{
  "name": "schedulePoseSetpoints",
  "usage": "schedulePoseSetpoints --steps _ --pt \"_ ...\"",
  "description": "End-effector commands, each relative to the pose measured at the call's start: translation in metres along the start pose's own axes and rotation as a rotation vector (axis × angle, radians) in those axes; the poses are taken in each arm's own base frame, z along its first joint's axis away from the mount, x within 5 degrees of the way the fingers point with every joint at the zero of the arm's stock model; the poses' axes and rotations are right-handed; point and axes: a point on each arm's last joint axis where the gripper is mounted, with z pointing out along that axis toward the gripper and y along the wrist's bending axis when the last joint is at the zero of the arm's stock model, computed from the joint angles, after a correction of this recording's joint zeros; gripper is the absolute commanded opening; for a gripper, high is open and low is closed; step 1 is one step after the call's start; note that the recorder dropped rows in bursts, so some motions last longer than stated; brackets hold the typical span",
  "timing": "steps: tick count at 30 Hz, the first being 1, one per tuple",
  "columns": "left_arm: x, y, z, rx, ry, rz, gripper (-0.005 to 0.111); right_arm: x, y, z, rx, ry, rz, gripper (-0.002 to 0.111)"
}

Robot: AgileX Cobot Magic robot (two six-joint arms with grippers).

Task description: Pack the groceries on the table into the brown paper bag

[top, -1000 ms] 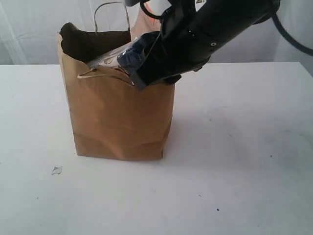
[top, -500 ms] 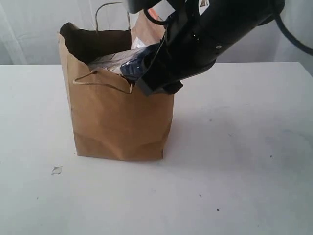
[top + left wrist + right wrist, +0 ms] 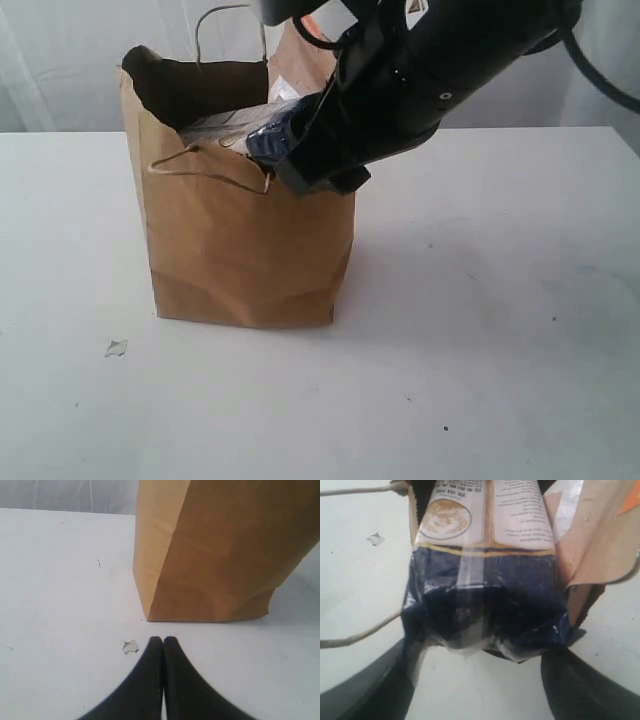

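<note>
Finds the spaghetti pack (image 3: 485, 580) propped in the mouth of the paper bag (image 3: 240, 250), dark end between the wide-spread fingers of the right gripper (image 3: 480, 652), not visibly clamped. Looks light, brittle, slick-wrapped; best gripped flat across the middle. Finds the left gripper (image 3: 163, 641) pinched shut, empty.

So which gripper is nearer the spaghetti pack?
Right. The right gripper straddles the spaghetti pack in the brown paper bag; the left gripper sits shut outside, near its base.
</note>
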Motion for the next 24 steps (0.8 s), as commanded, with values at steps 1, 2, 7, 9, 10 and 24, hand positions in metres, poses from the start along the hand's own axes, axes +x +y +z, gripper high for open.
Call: schedulePoseSetpoints --steps 1,2,7,9,10,24 --pt "0.0004 0.0 -0.0002 0.002 -0.006 -0.008 0.0 -0.0005 -0.0029 -0.0039 0.003 -0.026 0.013 0.064" --pt "0.0004 0.0 -0.0002 0.002 -0.006 -0.008 0.0 -0.0005 -0.0029 -0.0039 0.003 -0.027 0.013 0.064" --pt "0.0004 0.0 -0.0002 0.002 -0.006 -0.008 0.0 -0.0006 -0.0027 -0.0039 0.002 -0.027 0.014 0.077" --pt "0.0004 0.0 -0.0002 0.002 -0.006 -0.008 0.0 -0.0008 -0.0026 -0.0039 0.001 -0.029 0.015 0.077" --pt "0.0004 0.0 -0.0002 0.002 -0.006 -0.008 0.0 -0.0009 -0.0027 -0.0039 0.001 -0.031 0.015 0.077" --pt "0.0004 0.0 -0.0002 0.002 -0.006 -0.008 0.0 -0.0013 0.004 -0.0041 -0.072 -0.035 0.01 0.077"
